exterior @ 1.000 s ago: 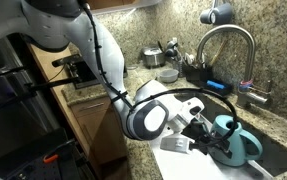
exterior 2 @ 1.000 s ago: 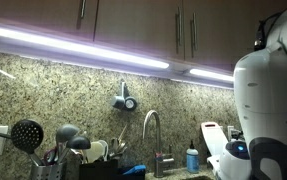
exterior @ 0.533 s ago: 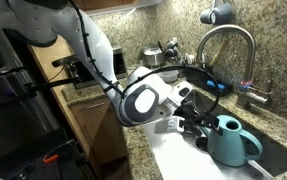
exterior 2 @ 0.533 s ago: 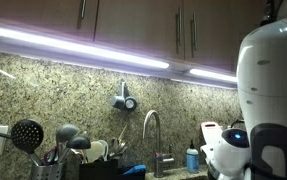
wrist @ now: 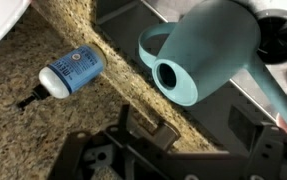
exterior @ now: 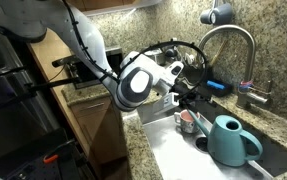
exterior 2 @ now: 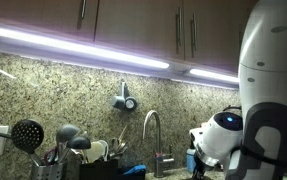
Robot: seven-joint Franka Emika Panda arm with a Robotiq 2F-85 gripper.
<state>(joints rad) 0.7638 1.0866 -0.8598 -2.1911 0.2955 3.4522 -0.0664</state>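
Granite counter (wrist: 43,45) bears a small bottle (wrist: 68,72) standing upright at the left; right of it a teal watering can (wrist: 198,50) sits at the sink (wrist: 233,100), fill hole towards the camera. Gripper (wrist: 188,140) hangs above them, jaws wide apart, holding nothing

White, rounded arm (exterior: 138,80) shells with dark joint rings; black cables (exterior: 173,45) loop above the black pincer (exterior: 190,100) at centre frame.
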